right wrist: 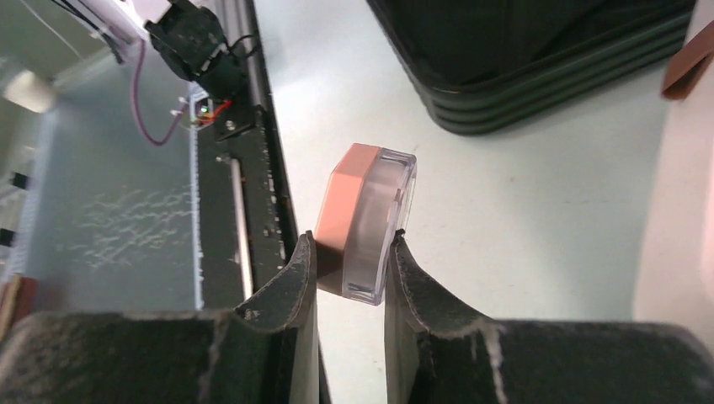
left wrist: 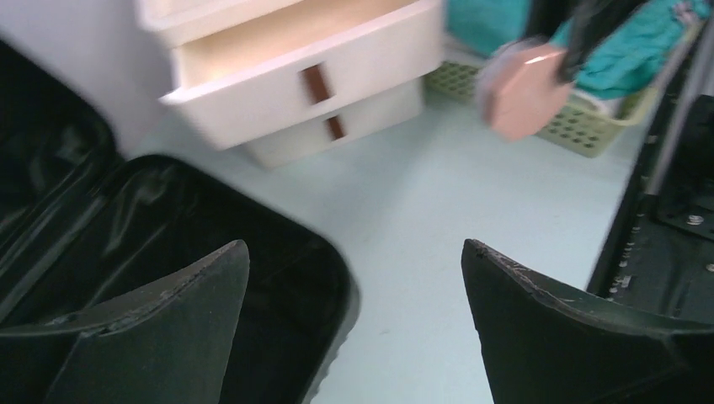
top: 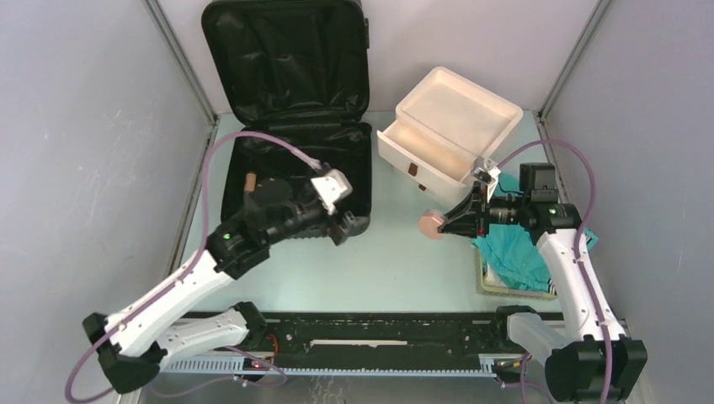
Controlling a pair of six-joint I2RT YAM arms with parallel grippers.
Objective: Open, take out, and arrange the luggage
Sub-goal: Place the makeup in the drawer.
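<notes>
Large black hard-shell suitcase (top: 290, 59) lies open at the upper left of the overhead frame, lid upright against the back wall. The left gripper (top: 341, 222) hovers over its lower right corner, jaws spread and empty. At centre right, the right gripper (right wrist: 349, 246) pinches a pink hexagonal case (right wrist: 360, 215) with a clear face, possibly a compact, near the white drawer box (top: 446, 126).

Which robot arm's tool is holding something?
The right arm's tool, pinching a small pink hexagonal case with a clear lid. The left arm's tool is wide open, holding nothing.
</notes>
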